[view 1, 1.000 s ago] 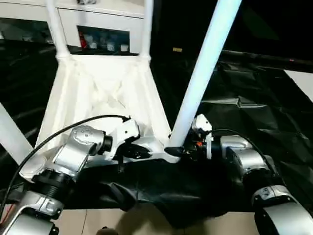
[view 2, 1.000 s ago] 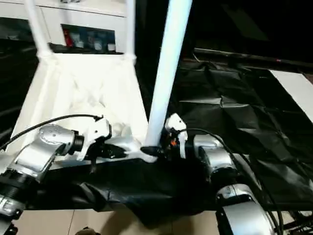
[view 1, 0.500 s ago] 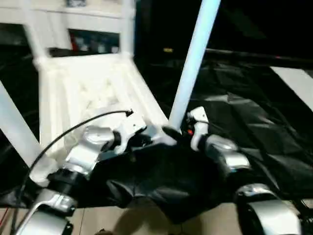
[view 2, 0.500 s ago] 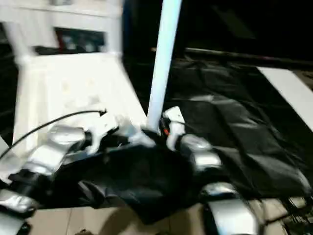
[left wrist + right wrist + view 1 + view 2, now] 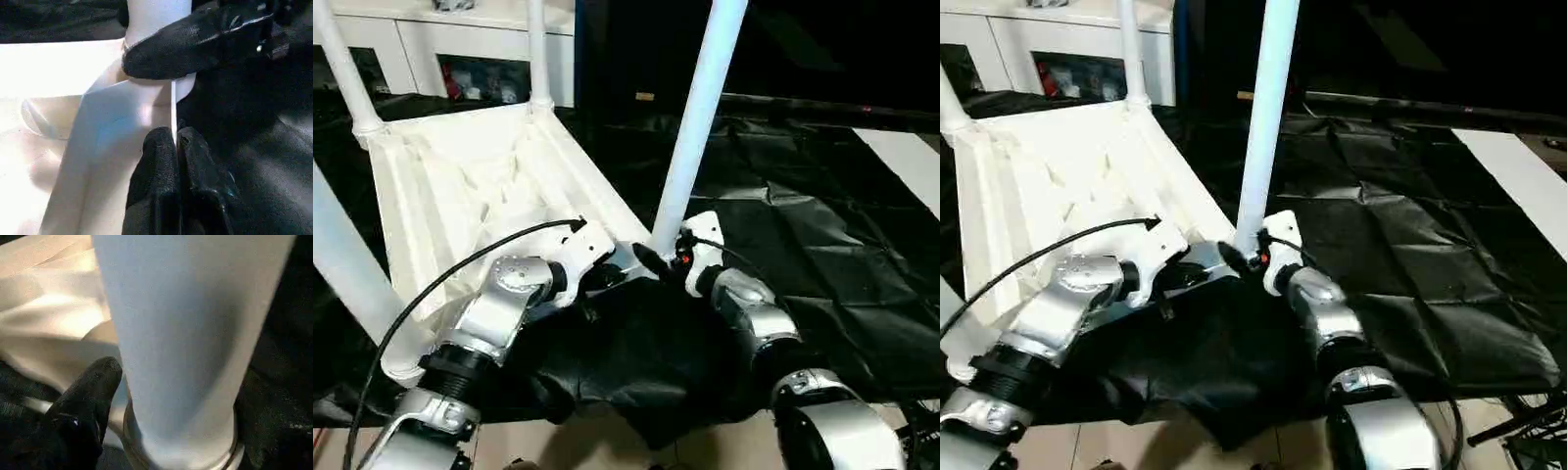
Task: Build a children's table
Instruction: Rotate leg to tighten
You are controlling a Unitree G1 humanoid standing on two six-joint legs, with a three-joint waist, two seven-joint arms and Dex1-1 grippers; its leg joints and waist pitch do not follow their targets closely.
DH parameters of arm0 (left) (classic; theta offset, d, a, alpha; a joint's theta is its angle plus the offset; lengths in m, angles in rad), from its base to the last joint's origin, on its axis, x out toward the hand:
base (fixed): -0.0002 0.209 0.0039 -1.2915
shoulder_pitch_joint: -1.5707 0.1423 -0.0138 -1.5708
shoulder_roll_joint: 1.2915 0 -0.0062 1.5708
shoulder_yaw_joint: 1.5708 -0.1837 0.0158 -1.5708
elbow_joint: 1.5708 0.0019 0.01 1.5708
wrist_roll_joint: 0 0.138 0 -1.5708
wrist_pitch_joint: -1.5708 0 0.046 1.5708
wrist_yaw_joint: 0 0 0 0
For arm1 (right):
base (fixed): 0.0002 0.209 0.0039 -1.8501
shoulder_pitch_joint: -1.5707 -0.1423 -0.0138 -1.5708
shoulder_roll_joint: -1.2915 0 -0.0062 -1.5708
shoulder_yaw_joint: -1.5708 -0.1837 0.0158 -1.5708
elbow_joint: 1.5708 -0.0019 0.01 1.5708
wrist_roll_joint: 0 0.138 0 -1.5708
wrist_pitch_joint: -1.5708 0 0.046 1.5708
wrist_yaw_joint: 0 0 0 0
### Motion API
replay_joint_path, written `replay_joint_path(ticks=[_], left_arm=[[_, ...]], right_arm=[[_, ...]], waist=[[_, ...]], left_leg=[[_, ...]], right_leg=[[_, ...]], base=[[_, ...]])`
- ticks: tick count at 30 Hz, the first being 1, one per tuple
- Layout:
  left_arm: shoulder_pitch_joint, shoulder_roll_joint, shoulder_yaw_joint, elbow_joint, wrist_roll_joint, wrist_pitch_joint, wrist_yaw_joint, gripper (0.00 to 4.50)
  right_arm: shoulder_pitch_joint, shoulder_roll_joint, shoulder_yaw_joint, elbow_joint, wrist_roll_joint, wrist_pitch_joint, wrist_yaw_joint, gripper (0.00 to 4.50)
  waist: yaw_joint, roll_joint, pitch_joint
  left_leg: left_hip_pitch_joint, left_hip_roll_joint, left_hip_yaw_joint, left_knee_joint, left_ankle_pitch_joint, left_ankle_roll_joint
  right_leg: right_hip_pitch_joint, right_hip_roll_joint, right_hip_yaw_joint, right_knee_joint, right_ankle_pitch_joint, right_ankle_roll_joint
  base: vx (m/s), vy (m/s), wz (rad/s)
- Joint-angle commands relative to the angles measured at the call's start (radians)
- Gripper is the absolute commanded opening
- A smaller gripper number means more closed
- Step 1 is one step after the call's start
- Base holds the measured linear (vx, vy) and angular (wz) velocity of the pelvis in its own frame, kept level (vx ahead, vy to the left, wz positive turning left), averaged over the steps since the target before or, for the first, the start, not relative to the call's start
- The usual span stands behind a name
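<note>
In the left eye view, both silver forearms are reached forward to the near corner of the upturned children's table (image 5: 480,186); four legs (image 5: 697,117) are counted standing in its sockets. In the left wrist view, the left claw (image 5: 175,142) is pressed together on the top's thin edge. In the right wrist view, the right claw (image 5: 161,396) seems spread around the leg's base.

The table top (image 5: 480,186) is all white, its underside ribbed. The legs (image 5: 697,117) are white, tinged pale blue. Black crinkled sheeting (image 5: 822,245) covers the floor. The forearms (image 5: 499,313) are silver, their fingers (image 5: 161,196) black.
</note>
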Motion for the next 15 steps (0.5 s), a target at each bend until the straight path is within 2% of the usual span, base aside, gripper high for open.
replay_joint_path(ticks=[1,3,4,6,7,9,15], left_arm=[[0.002,-0.028,-0.037,-0.045,-0.068,-0.057,-0.076,0.0],[0.007,0.008,-0.034,-0.049,-0.087,-0.074,-0.146,0.0],[0.007,0.008,-0.034,-0.049,-0.087,-0.074,-0.146,0.0],[0.003,0.032,-0.034,-0.036,-0.093,-0.091,-0.187,0.0],[0.001,0.043,-0.036,-0.029,-0.095,-0.101,-0.207,0.0],[-0.002,0.064,-0.042,-0.018,-0.098,-0.121,-0.247,0.0],[-0.008,0.087,-0.041,-0.007,-0.112,-0.124,-0.297,0.0]], right_arm=[[0.02,0.012,0.074,-0.034,-0.002,0.015,0.169,3.58],[0.046,-0.043,0.095,-0.078,0.015,0.034,0.344,3.58],[0.046,-0.043,0.095,-0.078,0.015,0.034,0.344,3.58],[0.063,-0.085,0.118,-0.101,0.018,0.049,0.449,3.58],[0.069,-0.101,0.128,-0.111,0.021,0.058,0.492,3.58],[0.082,-0.128,0.147,-0.136,0.03,0.088,0.568,3.26],[0.092,-0.15,0.169,-0.165,0.039,0.124,0.644,2.88]], waist=[[0.007,0.015,-0.065],[0.013,0.011,-0.066],[0.017,0.012,-0.067],[0.021,0.008,-0.067],[0.027,0.011,-0.067],[0.035,0.011,-0.065],[0.041,0.01,-0.06]], left_leg=[[0.005,-0.013,0.022,-0.063,-0.356,0.016],[0.007,-0.013,0.026,-0.059,-0.327,0.033],[0.009,-0.011,0.028,-0.056,-0.31,0.042],[0.005,-0.011,0.028,-0.058,-0.285,0.045],[0.007,-0.01,0.03,-0.057,-0.28,0.044],[0.01,-0.01,0.031,-0.057,-0.286,0.044],[0.012,-0.008,0.029,-0.062,-0.346,0.015]], right_leg=[[0.045,-0.027,0.03,-0.074,-0.296,-0.182],[0.048,-0.026,0.031,-0.071,-0.248,-0.198],[0.047,-0.026,0.033,-0.064,-0.221,-0.212],[0.052,-0.024,0.032,-0.06,-0.203,-0.219],[0.051,-0.027,0.033,-0.058,-0.201,-0.219],[0.05,-0.026,0.033,-0.06,-0.209,-0.217],[0.045,-0.031,0.034,-0.068,-0.322,-0.191]], base=[[0.0,0.0,0.0],[0.0,0.0,0.0],[0.0,0.0,0.0],[0.0,0.0,0.0],[0.0,0.0,0.0],[0.0,0.0,0.0],[0.0,0.0,0.0]])
